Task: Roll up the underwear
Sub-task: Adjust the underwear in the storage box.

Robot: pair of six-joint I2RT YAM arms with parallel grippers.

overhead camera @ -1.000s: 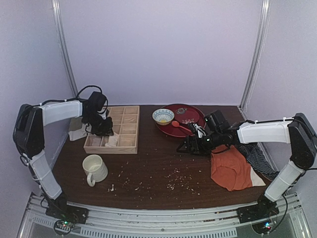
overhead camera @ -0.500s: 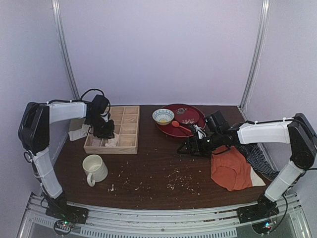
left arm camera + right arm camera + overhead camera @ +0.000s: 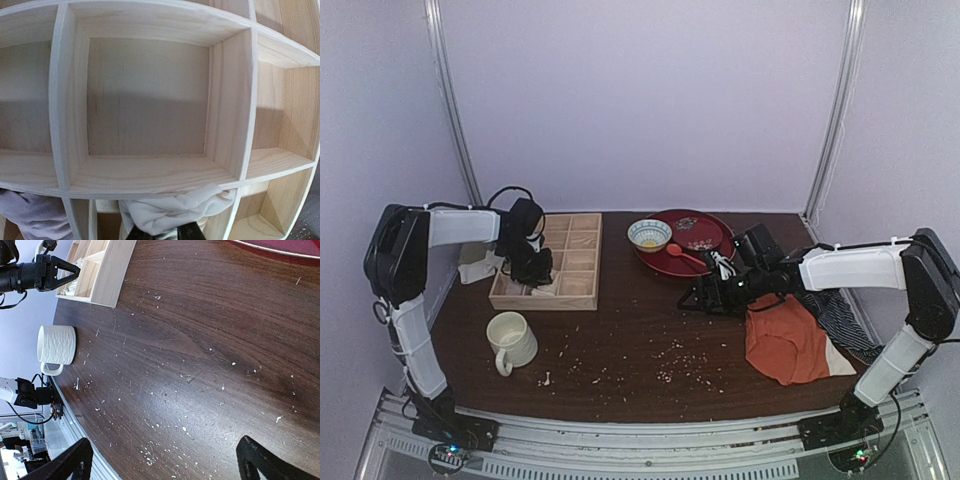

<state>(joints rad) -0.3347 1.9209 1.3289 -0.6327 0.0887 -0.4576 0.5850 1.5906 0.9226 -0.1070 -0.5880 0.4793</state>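
At tray (image 3: pixel 150 175), wrist view: left gripper (image 3: pixel 162 234) pinches underwear (image 3: pixel 170 212) | overhead hides grip | right gripper (image 3: pixel 165 452) spread wide

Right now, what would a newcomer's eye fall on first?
The cream underwear, bunched at the tips of the left gripper, at the near side of the wooden tray on the left. Then the orange-red garment on the right, by the wide-open right gripper.

Dark wooden table (image 3: pixel 620 320); on it a compartment tray (image 3: pixel 545 300), mug (image 3: pixel 510 340), red plate (image 3: pixel 718 232), orange garment (image 3: pixel 785 345), scattered crumbs (image 3: pixel 680 358).
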